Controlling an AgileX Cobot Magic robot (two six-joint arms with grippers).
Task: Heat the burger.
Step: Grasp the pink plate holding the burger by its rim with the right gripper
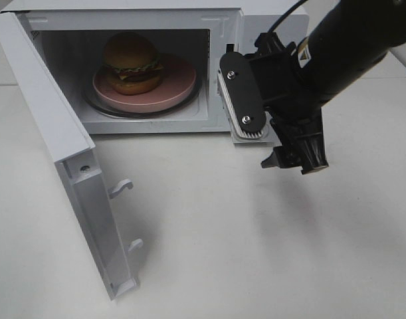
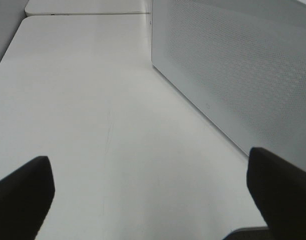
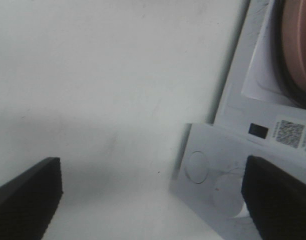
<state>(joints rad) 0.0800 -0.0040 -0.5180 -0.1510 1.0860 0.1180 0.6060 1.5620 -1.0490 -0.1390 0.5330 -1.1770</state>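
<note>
The burger (image 1: 132, 63), with its golden-brown bun, lettuce and cheese, sits on a pink plate (image 1: 173, 90) inside the open microwave (image 1: 222, 23). In the overhead view my right gripper (image 1: 294, 163) hangs fingers down just outside the microwave's front right, over the table and away from the burger. Its wrist view shows the right gripper (image 3: 153, 195) open and empty, with the plate's rim (image 3: 298, 50) at the edge. The left gripper (image 2: 153, 200) is also open with nothing in it, low over the table beside the microwave's perforated wall (image 2: 233, 65). The overhead view does not show it.
The microwave door (image 1: 56, 133) stands swung out to the left, its latch hooks (image 1: 121, 188) facing the table. The right arm (image 1: 349, 46) covers the control panel in the overhead view. The panel's round buttons (image 3: 198, 167) and a QR sticker (image 3: 290, 132) show in the right wrist view.
</note>
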